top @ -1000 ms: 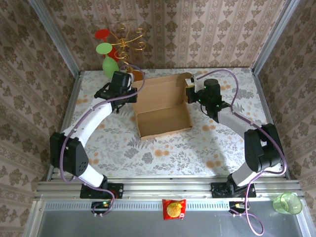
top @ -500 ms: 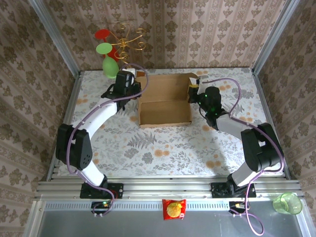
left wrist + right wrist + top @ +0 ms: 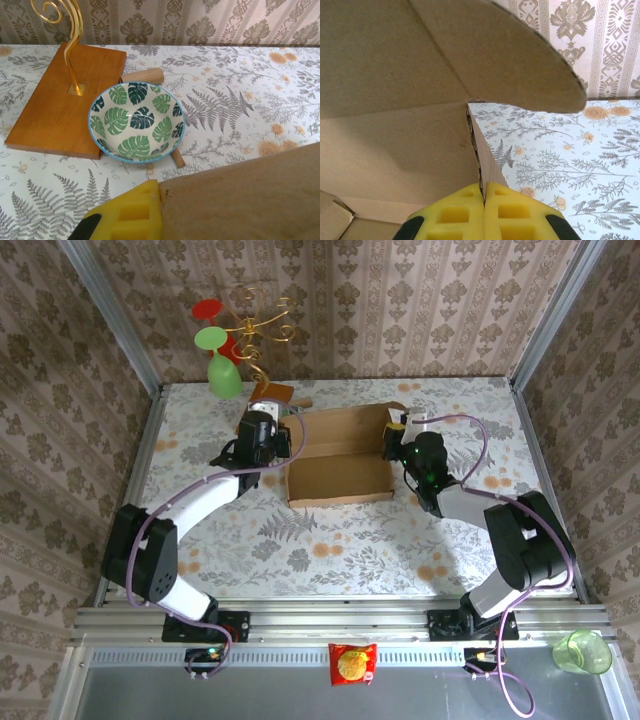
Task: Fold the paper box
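A: What is held by the right hand [image 3: 484,206]?

B: A side wall of the box [image 3: 338,458] is pinched there. The yellow pads [image 3: 455,216] are pressed together on the cardboard's edge. In the right wrist view a rounded flap is seen hanging over that corner.

A: And the left hand [image 3: 283,436]?

B: One yellow pad is seen against the opposite end of the box in the left wrist view. The other finger is covered by cardboard, and the box wall is clamped between the two.

A: Where is the box held?

B: Above the far middle of the surface [image 3: 330,540], between the two hands. The bowl [image 3: 136,122] and the stand board [image 3: 60,105] are near its left end.

A: How much is judged done?

B: A shallow tray appears to be formed, with the near wall and the right wall raised. The wide rear panel, taken to be the lid, is not closed, and the end flap is not tucked in. Closing and tucking are judged to be left.

A: What cannot be made out?

B: In the top view the box's left end is covered by the left arm. The tray floor is cut off in the right wrist view. Whether the corners are locked is not shown.
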Action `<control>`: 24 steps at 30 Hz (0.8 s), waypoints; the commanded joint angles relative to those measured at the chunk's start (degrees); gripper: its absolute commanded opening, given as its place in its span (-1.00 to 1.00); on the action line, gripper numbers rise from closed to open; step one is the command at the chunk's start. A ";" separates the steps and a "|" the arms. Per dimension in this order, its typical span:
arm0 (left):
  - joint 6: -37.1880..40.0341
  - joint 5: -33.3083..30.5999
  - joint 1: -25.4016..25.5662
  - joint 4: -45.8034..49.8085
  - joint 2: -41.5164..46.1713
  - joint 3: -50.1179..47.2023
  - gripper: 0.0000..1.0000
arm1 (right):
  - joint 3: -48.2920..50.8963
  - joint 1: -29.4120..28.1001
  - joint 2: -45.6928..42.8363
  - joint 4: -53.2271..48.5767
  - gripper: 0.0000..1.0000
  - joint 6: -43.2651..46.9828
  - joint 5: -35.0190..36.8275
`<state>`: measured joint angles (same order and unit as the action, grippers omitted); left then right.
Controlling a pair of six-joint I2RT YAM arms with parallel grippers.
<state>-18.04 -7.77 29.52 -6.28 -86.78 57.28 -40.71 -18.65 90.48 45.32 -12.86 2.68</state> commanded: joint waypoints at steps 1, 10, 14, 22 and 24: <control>-2.75 2.20 1.51 -7.39 3.49 -1.92 -1.00 | 2.47 -2.38 -2.08 1.08 -1.00 -1.59 1.62; -2.02 1.54 1.95 -14.20 7.43 -9.80 -1.00 | 5.84 -4.95 -2.94 3.14 -1.00 -1.40 6.37; -0.48 1.66 2.17 -18.38 8.77 -13.30 -1.00 | 7.37 -5.56 -2.35 6.04 -1.00 -0.50 7.49; 1.23 0.74 2.56 -35.70 9.59 -26.25 -1.00 | 11.50 -7.21 2.71 16.30 -1.00 -0.90 9.64; 1.60 0.84 2.56 -40.47 8.46 -29.19 -1.00 | 13.24 -7.44 4.86 20.61 -1.00 -1.05 10.06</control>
<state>-15.84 -9.52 31.20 -36.29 -78.02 31.40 -30.22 -25.26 91.85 61.45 -13.52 10.83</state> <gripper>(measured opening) 0.066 0.057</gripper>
